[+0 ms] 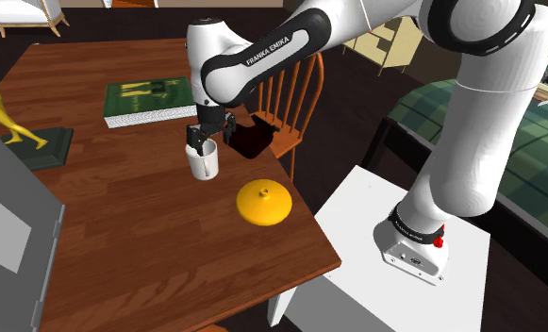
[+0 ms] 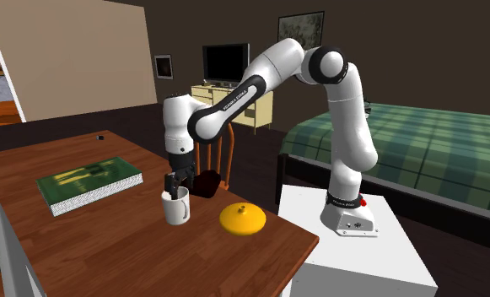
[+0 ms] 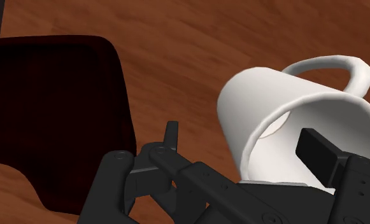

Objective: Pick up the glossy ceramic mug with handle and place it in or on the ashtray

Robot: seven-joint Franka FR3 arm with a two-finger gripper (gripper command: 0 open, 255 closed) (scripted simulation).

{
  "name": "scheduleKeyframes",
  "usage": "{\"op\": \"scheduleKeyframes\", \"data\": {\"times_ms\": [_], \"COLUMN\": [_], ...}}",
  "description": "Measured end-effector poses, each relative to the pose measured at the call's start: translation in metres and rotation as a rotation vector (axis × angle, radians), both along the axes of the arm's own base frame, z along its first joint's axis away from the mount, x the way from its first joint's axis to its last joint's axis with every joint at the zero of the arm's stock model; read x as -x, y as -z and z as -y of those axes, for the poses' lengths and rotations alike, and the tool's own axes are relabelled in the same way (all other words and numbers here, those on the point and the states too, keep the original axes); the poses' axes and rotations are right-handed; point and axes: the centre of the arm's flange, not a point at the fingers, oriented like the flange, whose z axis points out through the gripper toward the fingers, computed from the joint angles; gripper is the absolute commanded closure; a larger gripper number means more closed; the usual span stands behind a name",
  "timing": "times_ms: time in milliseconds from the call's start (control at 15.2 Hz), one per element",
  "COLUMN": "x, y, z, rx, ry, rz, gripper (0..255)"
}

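**A:** Item 1, the mug (image 1: 204,165). Where is it?

**B:** It is white and glossy and stands upright on the wooden tabletop (image 1: 149,250), close to the edge by the chair (image 1: 290,99). Its handle (image 3: 342,63) is on the side away from the ashtray.

**A:** Item 2, the pincer?

**B:** The black pincer (image 3: 247,143) sits at the mug's rim, spread. One finger (image 3: 323,153) is inside the mug and the other (image 3: 170,135) is outside. The two straddle the wall, and bare wood shows between the outer finger and the mug.

**A:** Item 3, the ashtray?

**B:** The ashtray (image 1: 253,140) is dark red with rounded corners. It lies just beside the mug, on the chair side.

**A:** And the surroundings?

**B:** A yellow lid (image 1: 265,202) lies near the mug, towards the stand (image 1: 357,212). A green book (image 1: 151,100) lies beyond the mug, farther up the tabletop. A bed (image 2: 420,160) with a green plaid cover stands behind the arm.
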Motion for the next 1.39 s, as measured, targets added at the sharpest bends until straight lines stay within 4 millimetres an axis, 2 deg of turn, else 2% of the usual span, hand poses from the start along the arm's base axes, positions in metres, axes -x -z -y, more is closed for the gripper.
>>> {"op": "scheduleKeyframes", "data": {"times_ms": [396,462,1122,1386], "x": [0.0,0.0,0.0,0.0], "y": [0.004,0.004,0.004,-0.013], "z": [0.0,0.0,0.0,0.0], "rx": [0.0,0.0,0.0,0.0], "ry": [0.0,0.0,0.0,0.0], "rz": [0.0,0.0,0.0,0.0], "gripper": [0,255,255,255]}}
